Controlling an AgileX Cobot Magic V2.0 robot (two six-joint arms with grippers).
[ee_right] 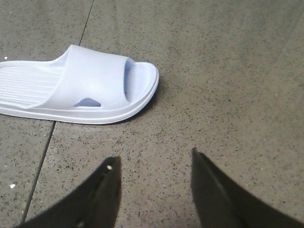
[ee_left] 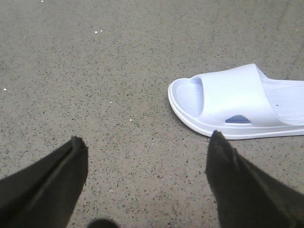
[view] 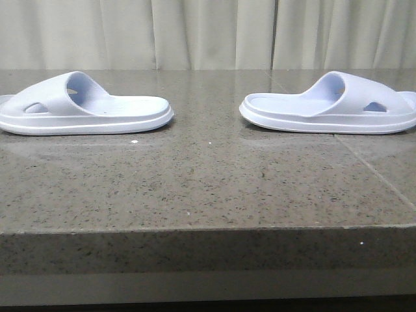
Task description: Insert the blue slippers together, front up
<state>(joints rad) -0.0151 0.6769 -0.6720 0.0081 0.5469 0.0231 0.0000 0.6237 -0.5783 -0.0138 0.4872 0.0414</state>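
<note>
Left gripper (ee_left: pixel 147 152) and right gripper (ee_right: pixel 154 166) both spread wide and empty above the speckled stone table (view: pixel 208 188), left slipper (view: pixel 81 107) and right slipper (view: pixel 331 104) lying flat, well apart, heels inward; approach step, likely next needing each closed on a strap.
</note>
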